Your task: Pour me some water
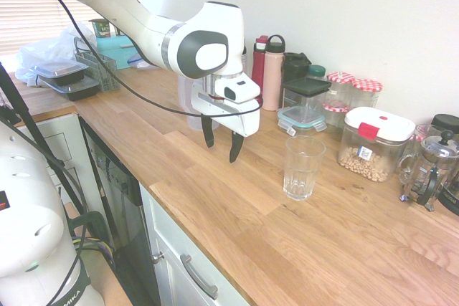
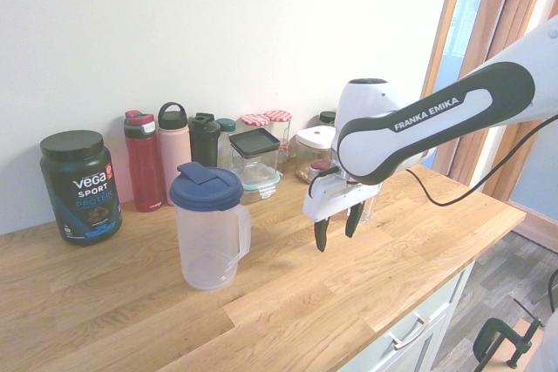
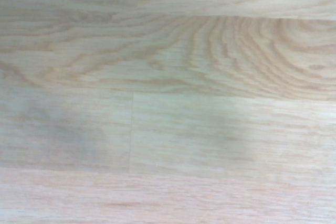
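Bright even daylight; soft, blurred wrist view

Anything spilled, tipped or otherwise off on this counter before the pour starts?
Nothing stands out. The pitcher stands upright with its blue lid on, the glass is upright, and the wooden counter shows no puddle. The open gripper hangs above bare wood between them, holding nothing.
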`<state>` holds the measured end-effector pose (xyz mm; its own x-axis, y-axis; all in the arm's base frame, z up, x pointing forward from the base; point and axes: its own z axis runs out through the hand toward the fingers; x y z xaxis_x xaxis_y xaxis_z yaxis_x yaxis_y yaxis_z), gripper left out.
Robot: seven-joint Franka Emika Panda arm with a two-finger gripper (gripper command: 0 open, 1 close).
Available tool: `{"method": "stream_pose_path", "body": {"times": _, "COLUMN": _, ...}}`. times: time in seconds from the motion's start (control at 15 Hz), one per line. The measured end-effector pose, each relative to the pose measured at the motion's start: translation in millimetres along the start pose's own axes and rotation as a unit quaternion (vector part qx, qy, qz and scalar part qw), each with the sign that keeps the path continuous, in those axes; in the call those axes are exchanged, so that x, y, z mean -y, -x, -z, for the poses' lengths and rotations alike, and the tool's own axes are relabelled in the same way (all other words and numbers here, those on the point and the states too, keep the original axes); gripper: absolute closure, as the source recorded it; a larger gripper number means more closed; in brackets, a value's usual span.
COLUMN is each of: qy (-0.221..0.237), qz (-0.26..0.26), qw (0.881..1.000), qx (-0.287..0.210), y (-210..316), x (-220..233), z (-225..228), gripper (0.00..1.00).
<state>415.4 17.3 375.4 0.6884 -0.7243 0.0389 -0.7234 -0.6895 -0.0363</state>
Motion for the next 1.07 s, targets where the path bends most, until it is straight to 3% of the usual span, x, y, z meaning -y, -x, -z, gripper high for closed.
{"method": "stream_pose_path", "body": {"times": 0.27, "qy": -0.007, "qz": -0.004, "qw": 1.000, "qx": -0.008, "y": 2, "x": 8, "z": 10, "gripper": 0.00}}
{"method": "stream_pose_path", "body": {"times": 0.47, "qy": -0.058, "qz": 0.053, "qw": 0.996, "qx": -0.042, "y": 45, "x": 29, "z": 66, "gripper": 0.00}}
{"method": "stream_pose_path", "body": {"times": 0.73, "qy": -0.150, "qz": 0.127, "qw": 0.977, "qx": -0.079, "y": 125, "x": 36, "z": 125, "gripper": 0.00}}
{"method": "stream_pose_path", "body": {"times": 1.0, "qy": -0.182, "qz": 0.161, "qw": 0.964, "qx": -0.106, "y": 170, "x": 58, "z": 115, "gripper": 0.00}}
{"method": "stream_pose_path", "body": {"times": 1.07, "qy": -0.184, "qz": 0.165, "qw": 0.963, "qx": -0.110, "y": 175, "x": 65, "z": 109, "gripper": 1.00}}
